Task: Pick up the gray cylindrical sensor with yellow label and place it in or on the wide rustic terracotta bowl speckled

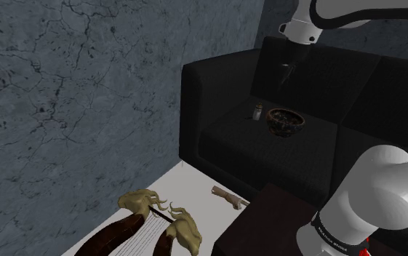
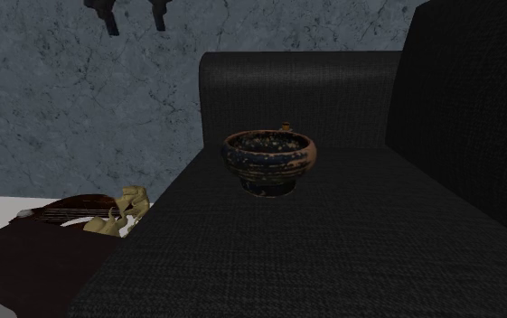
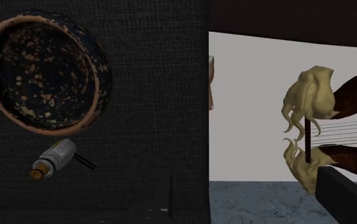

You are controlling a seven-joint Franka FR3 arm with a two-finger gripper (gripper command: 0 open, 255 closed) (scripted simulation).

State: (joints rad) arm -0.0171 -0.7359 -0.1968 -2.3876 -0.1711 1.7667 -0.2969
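Arm [image 1: 388, 193]: its white link bulks closest in the shoulder view, rising from the dark stand [image 1: 264, 225] and reaching across to end high up, off to the side of the bowl [image 1: 284, 121].
Gripper [image 1: 288, 70]: hangs in the air higher than the bowl but well to the side of it, pointing down. Its two black fingers [image 2: 104, 14] stand apart with nothing between them, so the hand is released.
Sensor [image 1: 257, 112]: a small pale-grey cylinder with an orange-yellow end. It stands on the seat just beside the bowl, on the shoulder view's left of it. The wrist view shows a narrow gap between the two.
Bowl: wide and dark, speckled, with a terracotta-coloured rim. It sits upright on the seat.
Sofa [image 1: 217, 138]: black. Its seat carries the bowl and its backrest rises behind the bowl.
Harp [image 1: 158, 222]: dark wood with pale carved ends, lying on the pale floor [image 1: 180, 182], well apart from the bowl and below seat level.
Wooden piece [image 1: 228, 196]: small, on the floor between harp and stand, well apart from the bowl.
Wall [image 1: 71, 73]: blue-grey and cracked, behind the sofa.
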